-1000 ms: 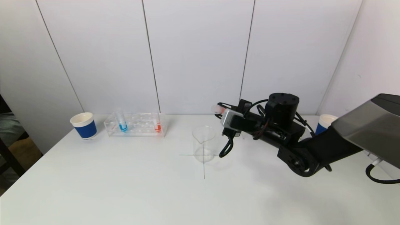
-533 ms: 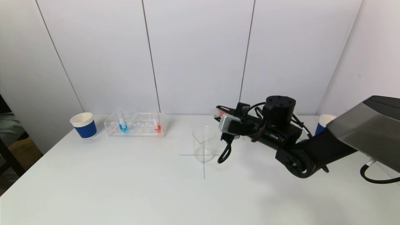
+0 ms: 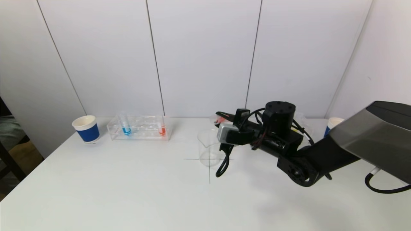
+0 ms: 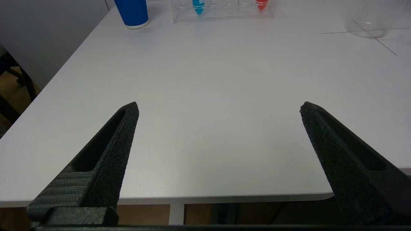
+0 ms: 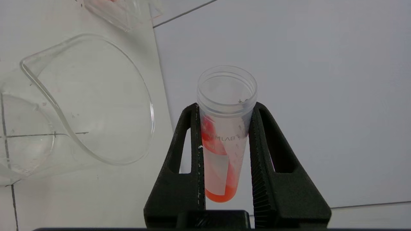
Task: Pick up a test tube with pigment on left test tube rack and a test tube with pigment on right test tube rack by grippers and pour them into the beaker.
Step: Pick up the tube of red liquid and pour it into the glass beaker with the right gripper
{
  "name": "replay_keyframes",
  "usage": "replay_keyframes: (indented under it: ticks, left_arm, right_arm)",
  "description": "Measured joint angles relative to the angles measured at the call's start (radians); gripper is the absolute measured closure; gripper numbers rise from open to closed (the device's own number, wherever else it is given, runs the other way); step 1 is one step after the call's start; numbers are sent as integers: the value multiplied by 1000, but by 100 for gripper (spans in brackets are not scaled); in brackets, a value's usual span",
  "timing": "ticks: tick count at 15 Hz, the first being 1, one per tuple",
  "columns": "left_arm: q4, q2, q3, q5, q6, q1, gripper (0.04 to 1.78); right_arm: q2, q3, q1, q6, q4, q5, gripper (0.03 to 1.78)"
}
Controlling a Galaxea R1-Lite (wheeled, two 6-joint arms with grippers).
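Red pigment tube [image 5: 224,134] in right end effector [image 5: 224,107], in wrist and head views.

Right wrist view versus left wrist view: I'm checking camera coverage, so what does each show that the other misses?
Only the right wrist view shows the right gripper shut on a test tube holding red pigment, its mouth beside the beaker's rim. Only the left wrist view shows the open left gripper above the table's near edge, the blue cup and the rack's blue and red tube. Both show the beaker and white table.
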Motion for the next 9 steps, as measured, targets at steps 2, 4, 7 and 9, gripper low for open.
replay_keyframes:
  ticks: [2,4,7,9]
  left_arm:
    - [0,0,0,0,0,0,6]
    - [0,0,0,0,0,0,6]
    - [0,0,0,0,0,0,6]
    - [0,0,0,0,0,0,6]
  right_arm:
    - [1,4,4,-4,1,0,135]
    - [2,14,4,-4,-1,0,135]
    - [1,25,-1,-20,0,-1,135]
    - [-1,29,-8,-29,0,-2,135]
